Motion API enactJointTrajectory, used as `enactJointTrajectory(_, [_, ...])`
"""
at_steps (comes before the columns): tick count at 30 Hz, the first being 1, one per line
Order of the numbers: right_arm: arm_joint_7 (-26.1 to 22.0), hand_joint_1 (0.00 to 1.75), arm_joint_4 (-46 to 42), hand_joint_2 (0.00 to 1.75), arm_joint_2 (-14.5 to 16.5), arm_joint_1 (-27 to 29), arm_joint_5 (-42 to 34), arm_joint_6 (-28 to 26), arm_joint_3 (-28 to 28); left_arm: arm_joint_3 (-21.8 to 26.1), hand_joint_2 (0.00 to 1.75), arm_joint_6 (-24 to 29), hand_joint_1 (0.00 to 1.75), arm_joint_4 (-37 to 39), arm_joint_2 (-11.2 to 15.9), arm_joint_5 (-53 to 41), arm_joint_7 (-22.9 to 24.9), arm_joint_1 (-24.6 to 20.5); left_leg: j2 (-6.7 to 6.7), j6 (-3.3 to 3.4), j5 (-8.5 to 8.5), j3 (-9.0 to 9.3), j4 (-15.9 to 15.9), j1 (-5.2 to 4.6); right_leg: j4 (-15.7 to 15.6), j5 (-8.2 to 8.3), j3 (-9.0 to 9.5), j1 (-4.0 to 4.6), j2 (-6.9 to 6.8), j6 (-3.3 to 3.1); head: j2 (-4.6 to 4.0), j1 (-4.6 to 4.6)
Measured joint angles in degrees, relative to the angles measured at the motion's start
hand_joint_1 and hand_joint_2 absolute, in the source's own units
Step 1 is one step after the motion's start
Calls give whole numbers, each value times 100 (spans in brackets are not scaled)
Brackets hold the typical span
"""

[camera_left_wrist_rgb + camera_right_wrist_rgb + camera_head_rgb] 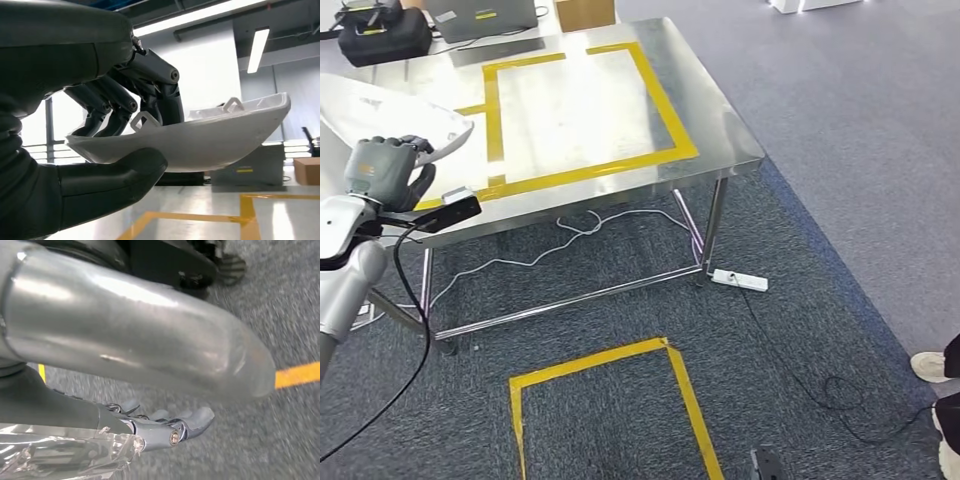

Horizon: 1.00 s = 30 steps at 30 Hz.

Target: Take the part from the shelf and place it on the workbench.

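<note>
So the left hand has the white part pinched at one end, thumb under and fingers on top, with most of the shell sticking out past the grip. It's hovering over the steel surface, off to the side of the yellow tape outline and not inside it.

Biggest worry imo: that's a long, smooth, curved piece held at one end only. All the weight hangs out beyond the fingers, so any jerk on the way across could make it pivot or slip out, and it looks like it would skid on that shiny metal if it drops. It's also near the surface's front edge, so a slip there might send it to the carpet.

Second thing: the curved belly means it'll likely rock when set down, so letting go too early could tip it out of the outline.

The right hand hangs low over the carpet, fingers loosely extended with nothing in them, so it can't support the part.

There's a white cable on the floor under the surface too, a trip risk if the robot steps closer.
</note>
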Motion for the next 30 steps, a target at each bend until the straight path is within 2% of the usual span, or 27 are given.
enactJointTrajectory(1, [-1, 0, -1, 0, 2, -5, 1, 1, -1, -1, 175, 3, 169, 2, 7, -1, 1, -13, 159, -24, -129, -97, 200, -14, -24, 14, 8, -7, -75, -31, 0, -26])
enactJointTrajectory(2, [-1, 0, -1, 0, 3, 0, 1, 1, -2, -3, 175, 7, 169, 4, 4, -1, 1, -26, 354, -40, -311, -245, 517, -26, -34, 18, 13, -1, -153, -51, 0, -54])
enactJointTrajectory(3, [-1, 0, -1, 0, 3, 10, 1, 2, -3, -6, 175, 8, 169, 8, -4, -2, 2, -33, 480, -56, -497, -421, 904, -27, -36, 16, 13, 5, -230, -62, 0, -78])
enactJointTrajectory(4, [0, 0, -1, 0, 3, 21, 0, 3, -4, -9, 175, 8, 169, 12, -12, -2, 2, -23, 544, -70, -632, -579, 1251, -24, -36, 12, 13, 10, -310, -67, 0, -80])
enactJointTrajectory(5, [1, 0, -1, 0, 2, 27, -1, 2, -7, -12, 175, 8, 169, 17, -15, -2, 2, -4, 573, -79, -674, -664, 1455, -19, -35, 9, 13, 11, -389, -70, 0, -83])
enactJointTrajectory(6, [1, 0, -1, 0, 2, 27, -1, 2, -9, -13, 175, 8, 169, 24, -16, -2, 2, 12, 591, -84, -610, -651, 1453, -15, -34, 5, 14, 11, -465, -71, 0, -84])
enactJointTrajectory(7, [0, 0, -1, 0, 2, 22, -1, 2, -11, -13, 175, 8, 169, 29, -15, -2, 2, 17, 623, -82, -456, -523, 1225, -13, -33, 0, 19, 11, -540, -66, 0, -85])
enactJointTrajectory(8, [-1, 0, -1, 0, 3, 16, -1, 2, -14, -13, 175, 8, 169, 32, -14, -3, 2, 10, 714, -75, -267, -320, 866, -18, -31, -9, 27, 14, -611, -55, 0, -85])
enactJointTrajectory(9, [-1, 0, -1, 0, 3, 12, -1, 2, -17, -13, 175, 9, 169, 33, -15, -3, 2, -8, 866, -70, -123, -101, 467, -42, -18, -28, 33, 35, -678, -33, 0, -89])
enactJointTrajectory(10, [-1, 0, -1, 0, 2, 10, -1, 2, -22, -13, 175, 10, 169, 33, -23, -4, 3, -27, 981, -39, -36, 64, 162, -60, -7, -47, 38, 59, -737, -8, 0, -88])
enactJointTrajectory(11, [-1, 0, -1, 0, 2, 10, 0, 0, -26, -14, 175, 12, 169, 33, -28, -5, 4, -39, 1061, -5, -12, 152, -10, -78, 0, -65, 45, 85, -796, 16, 0, -78])
enactJointTrajectory(12, [-1, 0, -1, 0, 1, 10, 1, -2, -30, -14, 175, 14, 169, 35, -34, -6, 6, -39, 1063, 33, -26, 175, -79, -95, 2, -81, 55, 106, -860, 40, 0, -68])
enactJointTrajectory(13, [-1, 0, -1, 0, 1, 9, 1, -3, -32, -15, 175, 15, 169, 38, -36, -7, 9, -28, 983, 86, -24, 162, -80, -91, -6, -91, 72, 108, -925, 60, 0, -55])
enactJointTrajectory(14, [-1, 0, -1, 0, 1, 7, 2, -4, -33, -15, 175, 15, 169, 42, -30, -8, 11, -17, 919, 119, -19, 158, -87, -83, 5, -118, 76, 101, -935, 90, 0, -45])
enactJointTrajectory(16, [-2, 0, -1, 0, 1, 3, 3, -5, -36, -15, 175, 15, 169, 47, -31, -9, 17, -21, 792, 189, 0, 157, -100, -52, 259, -306, -23, 82, -731, 151, 0, -25])
enactJointTrajectory(18, [-2, 0, -1, 0, 1, 18, 5, -7, -40, -17, 175, 16, 169, 49, -50, -11, 24, -24, 658, 231, 9, 155, -103, -36, 976, -668, -346, 72, -445, 184, 0, 4])
enactJointTrajectory(19, [-2, 0, 0, 0, 1, 29, 5, -7, -43, -20, 175, 17, 169, 50, -62, -12, 26, -15, 584, 240, 11, 153, -102, -36, 1365, -814, -534, 71, -384, 187, 0, 10])
enactJointTrajectory(20, [-1, 0, 1, 0, 1, 36, 6, -7, -45, -22, 175, 16, 169, 51, -69, -13, 27, -1, 507, 242, 12, 153, -100, -37, 1620, -866, -672, 71, -359, 188, 0, 13])
enactJointTrajectory(21, [-1, 0, 1, 0, 1, 39, 6, -7, -48, -24, 175, 16, 169, 53, -75, -13, 27, 9, 428, 241, 13, 155, -99, -35, 1659, -802, -715, 69, -348, 185, 0, 13])
enactJointTrajectory(22, [-1, 0, 1, 0, 1, 37, 6, -7, -49, -25, 175, 15, 169, 54, -79, -13, 27, 13, 352, 237, 15, 158, -98, -30, 1468, -635, -649, 62, -332, 179, 0, 13])
enactJointTrajectory(23, [-1, 0, 1, 0, 1, 33, 6, -7, -50, -26, 175, 15, 169, 55, -84, -14, 27, 10, 276, 228, 17, 162, -96, -22, 1103, -409, -498, 48, -277, 175, 0, 14])
enactJointTrajectory(24, [-1, 0, 1, 0, 1, 30, 6, -7, -50, -26, 175, 15, 169, 55, -90, -15, 27, 2, 206, 209, 21, 160, -94, -18, 701, -222, -322, 23, -155, 173, 0, 14])
enactJointTrajectory(25, [-3, 0, 1, 0, 1, 27, 6, -6, -51, -27, 175, 14, 169, 55, -95, -19, 27, -12, 137, 182, 28, 145, -84, -15, 360, -105, -161, -3, -34, 169, 0, 11])
enactJointTrajectory(26, [-8, 0, 2, 0, 1, 25, 6, -5, -51, -27, 175, 15, 169, 57, -99, -23, 27, -25, 72, 145, 44, 120, -83, -10, 146, -54, -59, -20, 61, 162, 0, 11])
enactJointTrajectory(27, [-14, 0, 2, 0, 1, 25, 6, -5, -52, -28, 175, 16, 169, 60, -100, -32, 28, -33, 10, 105, 65, 94, -88, -3, 70, -64, -16, -24, 104, 144, 0, 9])
enactJointTrajectory(29, [-31, 0, 3, 0, -2, 19, 7, -5, -54, -29, 175, 21, 169, 74, -90, -47, 28, -29, -70, 29, 101, 58, -114, 23, 47, -52, 0, -18, 14, 77, 0, 10])
enactJointTrajectory(30, [-38, 0, 2, 0, -2, 11, 7, -5, -55, -30, 175, 22, 169, 83, -82, -53, 28, -26, 7, 3, 71, 34, -81, 17, 34, -35, 5, -20, -31, 37, 0, -3])
